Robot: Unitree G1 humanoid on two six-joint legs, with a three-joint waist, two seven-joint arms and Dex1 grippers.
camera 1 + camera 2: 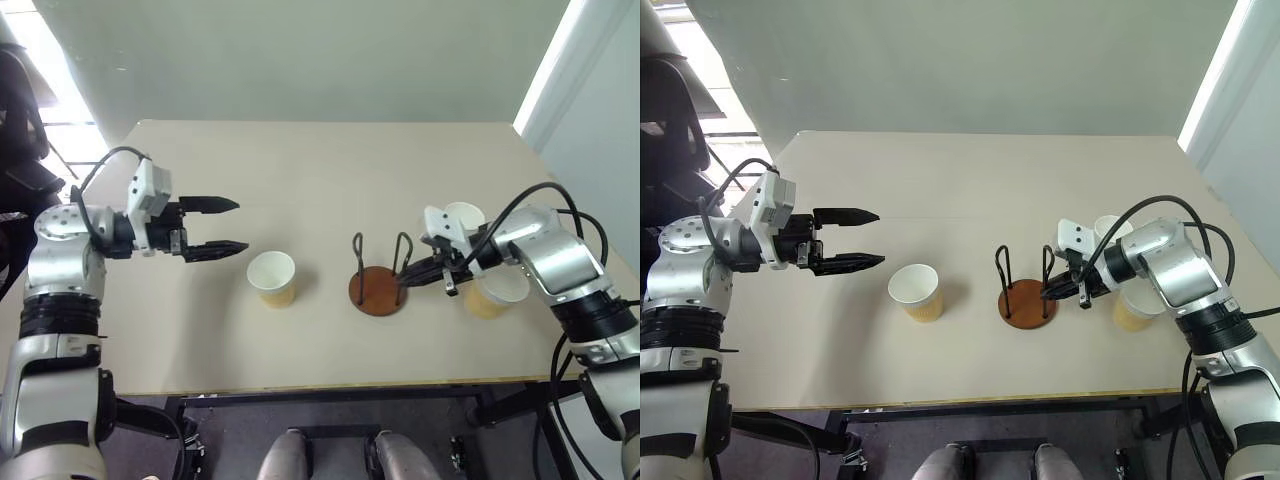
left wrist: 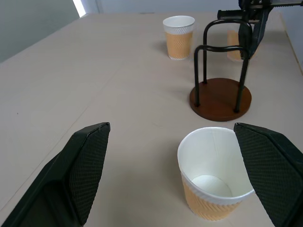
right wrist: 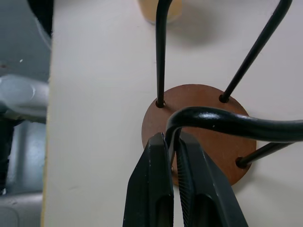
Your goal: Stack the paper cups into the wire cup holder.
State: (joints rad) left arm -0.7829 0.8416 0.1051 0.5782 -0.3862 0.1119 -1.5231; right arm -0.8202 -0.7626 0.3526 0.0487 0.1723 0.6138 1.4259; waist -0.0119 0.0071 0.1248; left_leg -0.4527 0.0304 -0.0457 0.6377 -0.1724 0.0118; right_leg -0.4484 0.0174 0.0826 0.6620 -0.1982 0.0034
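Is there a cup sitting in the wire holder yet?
No, the holder is bare; the nearest cup stands on the table beside it.

Beige table [image 1: 330,160]; black chair [image 1: 670,110] beyond its far left corner.

Beige table [image 1: 320,170], pale green wall [image 1: 300,50], bright window [image 1: 45,60] left

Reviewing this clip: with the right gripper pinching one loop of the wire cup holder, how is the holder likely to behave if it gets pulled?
The wire cup holder with the round reddish-brown base looks light, so it would probably slide or tip, since the right gripper clamps one thin dark loop well above the base. The smooth round wire may also slip or twist between the black fingers.
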